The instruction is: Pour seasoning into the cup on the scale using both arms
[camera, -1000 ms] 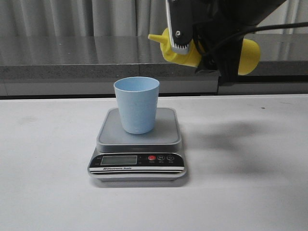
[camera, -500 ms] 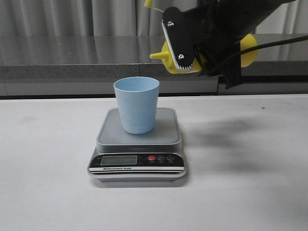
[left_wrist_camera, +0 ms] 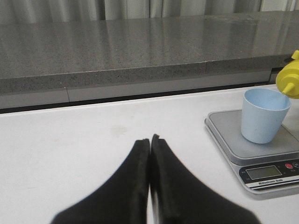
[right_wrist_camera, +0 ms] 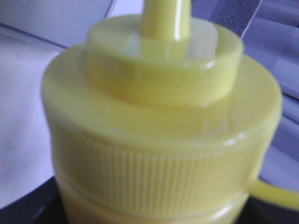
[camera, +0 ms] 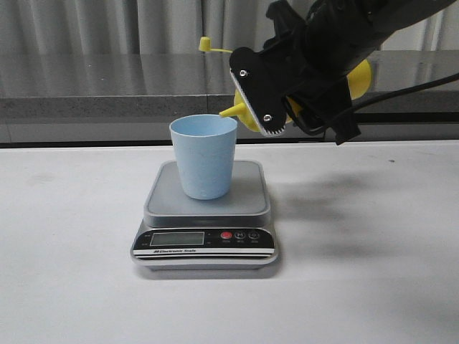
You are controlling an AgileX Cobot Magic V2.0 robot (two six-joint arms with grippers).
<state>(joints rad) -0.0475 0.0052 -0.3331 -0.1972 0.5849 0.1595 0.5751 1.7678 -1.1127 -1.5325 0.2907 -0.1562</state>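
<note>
The light blue cup [camera: 204, 156] stands upright on the grey platform of the scale [camera: 247, 204], which has a black front panel. My right gripper [camera: 278, 100] is shut on the yellow seasoning bottle [camera: 360, 77] and holds it tilted on its side, above and right of the cup. Its nozzle [camera: 231, 111] points left and slightly down, with the tip at the cup's right rim. The cap [camera: 206, 44] sticks up on its tether. The bottle fills the right wrist view [right_wrist_camera: 163, 116]. My left gripper [left_wrist_camera: 150, 140] is shut and empty, over the table left of the scale [left_wrist_camera: 233, 144] and the cup [left_wrist_camera: 264, 116].
A grey stone ledge [camera: 107, 86] runs along the back of the white table [camera: 79, 272]. The right arm's body and cables [camera: 401, 79] hang above the table's right rear. The scale's display [camera: 176, 239] is too dim to read.
My right gripper has rotated and lowered the bottle. The nozzle has dropped from above the cup to its right rim, and the tethered cap has swung down to the left.
</note>
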